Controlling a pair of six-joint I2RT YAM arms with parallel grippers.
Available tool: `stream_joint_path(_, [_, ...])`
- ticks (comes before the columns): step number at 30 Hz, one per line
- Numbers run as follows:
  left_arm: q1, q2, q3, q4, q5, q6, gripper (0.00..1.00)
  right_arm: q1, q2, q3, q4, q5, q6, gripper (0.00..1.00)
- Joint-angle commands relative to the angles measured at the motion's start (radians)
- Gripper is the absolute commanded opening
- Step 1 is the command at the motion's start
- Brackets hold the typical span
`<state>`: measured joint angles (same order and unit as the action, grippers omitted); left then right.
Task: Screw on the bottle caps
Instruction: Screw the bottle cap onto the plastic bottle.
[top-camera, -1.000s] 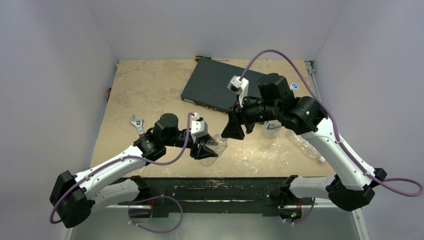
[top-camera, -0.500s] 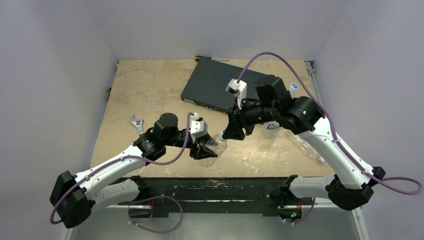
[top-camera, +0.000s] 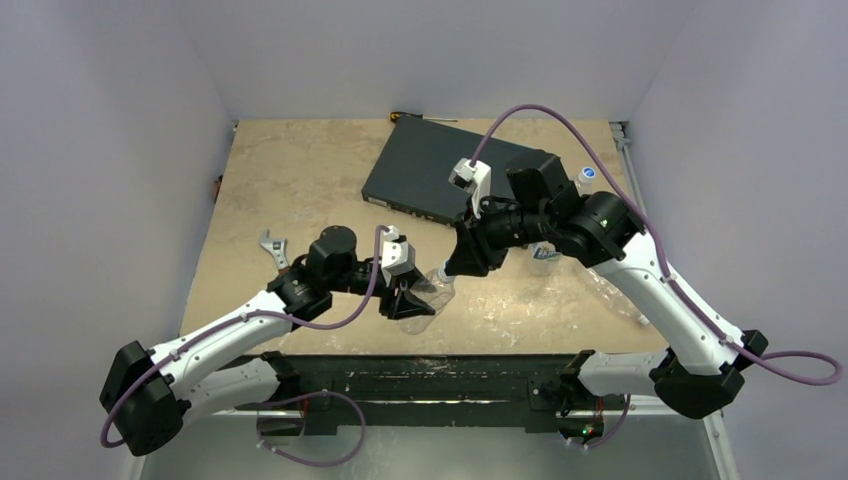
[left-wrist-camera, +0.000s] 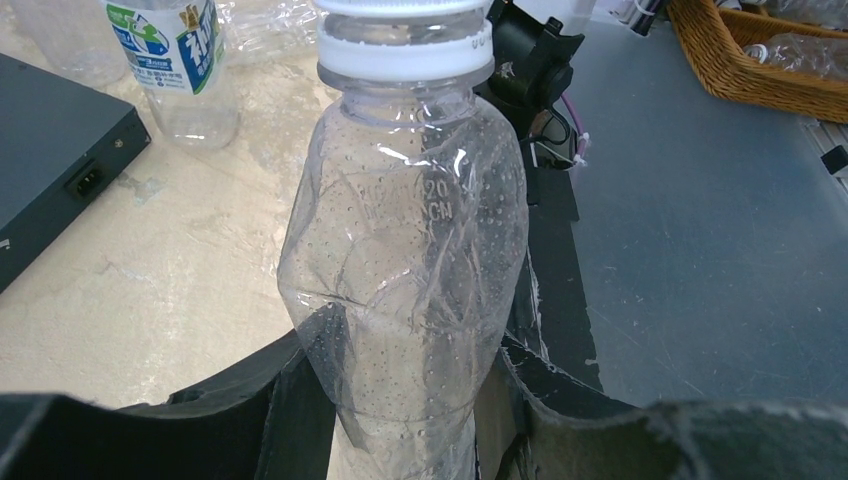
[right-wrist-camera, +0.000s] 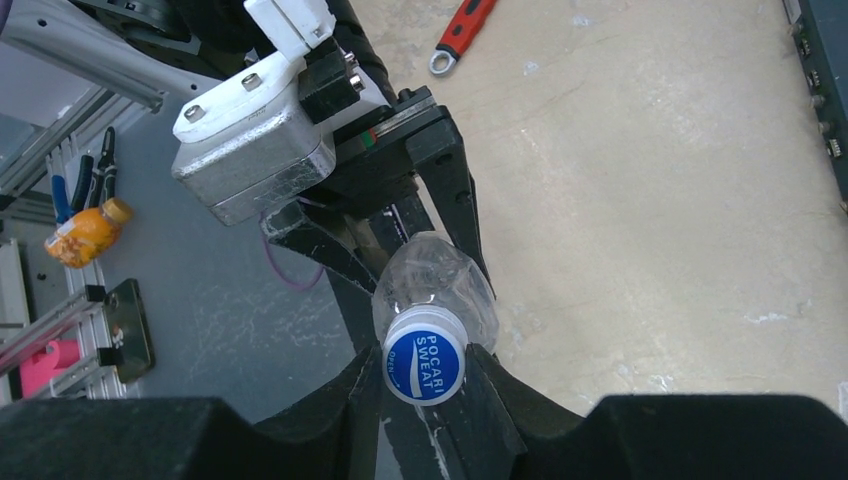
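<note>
My left gripper (top-camera: 405, 300) is shut on the body of a clear, crumpled bottle (top-camera: 428, 297) and holds it tilted over the table's near edge, neck toward the right arm. In the left wrist view the bottle (left-wrist-camera: 405, 260) sits between my left gripper's fingers (left-wrist-camera: 410, 375). My right gripper (top-camera: 462, 268) is shut on the blue bottle cap (right-wrist-camera: 424, 366), marked POCARI SWEAT, which sits on this bottle's neck (right-wrist-camera: 435, 285). The cap's white rim (left-wrist-camera: 405, 45) shows in the left wrist view.
A flat black box (top-camera: 430, 170) lies at the back centre. A labelled bottle (top-camera: 545, 257) stands under the right arm, a capped one (top-camera: 587, 175) stands far right, and a crumpled one (top-camera: 615, 295) lies near right. A red-handled wrench (top-camera: 275, 248) lies left.
My right gripper has moved down a little and closed on the cap. The left arm and bottle have held still.
</note>
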<state>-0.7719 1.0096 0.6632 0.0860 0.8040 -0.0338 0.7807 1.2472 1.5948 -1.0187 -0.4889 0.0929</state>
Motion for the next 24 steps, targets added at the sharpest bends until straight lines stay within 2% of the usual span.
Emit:
stream_joint_path(1, [0.012,0.005,0.044,0.041,-0.018,-0.003,0.00,0.009,0.001,-0.012,0.004,0.008,0.007,0.33])
stream_joint_path(5, [0.012,0.013,0.072,0.054,-0.122,0.012,0.00,0.009,0.011,-0.015,0.011,0.063,0.071,0.28])
stream_joint_path(9, [0.012,0.020,0.097,0.096,-0.303,0.058,0.00,0.009,0.049,-0.007,0.024,0.107,0.162,0.22])
stream_joint_path(13, [0.012,0.049,0.123,0.168,-0.488,0.098,0.00,0.008,0.108,0.011,0.040,0.159,0.281,0.20])
stream_joint_path(24, [0.005,0.189,0.141,0.465,-0.908,0.164,0.00,0.006,0.303,0.068,0.103,0.295,0.529,0.17])
